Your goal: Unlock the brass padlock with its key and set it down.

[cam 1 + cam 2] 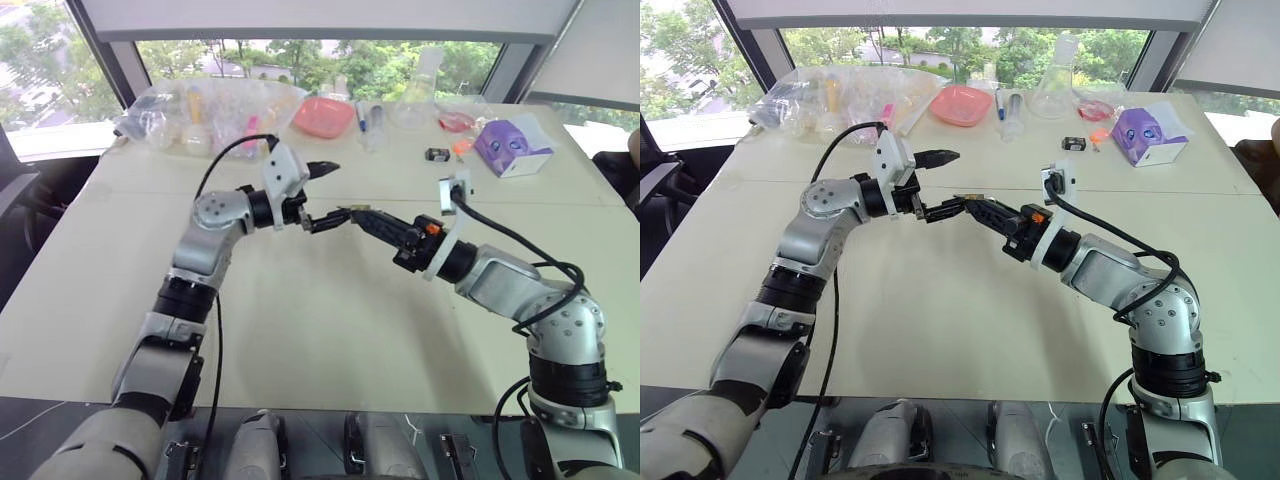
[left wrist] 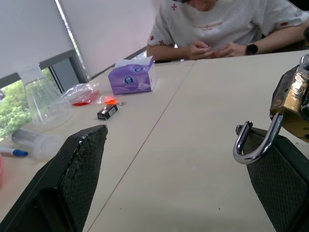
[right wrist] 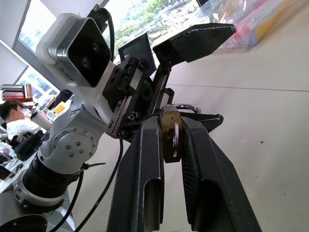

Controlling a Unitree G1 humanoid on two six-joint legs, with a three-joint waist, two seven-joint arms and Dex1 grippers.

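Silver-grey jointed arms, black cables, white wrist brackets, seemingly textured black jaws.

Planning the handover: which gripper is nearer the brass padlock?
Right. The right gripper is shut on the brass padlock; the left gripper is open around its shackle end.

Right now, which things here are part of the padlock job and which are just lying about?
Job: brass padlock, clamped in right gripper; left gripper, fingers wide open beside it.

Lying about: purple tissue box, pink bowl, glass flask, small black-and-white box, plastic bags.
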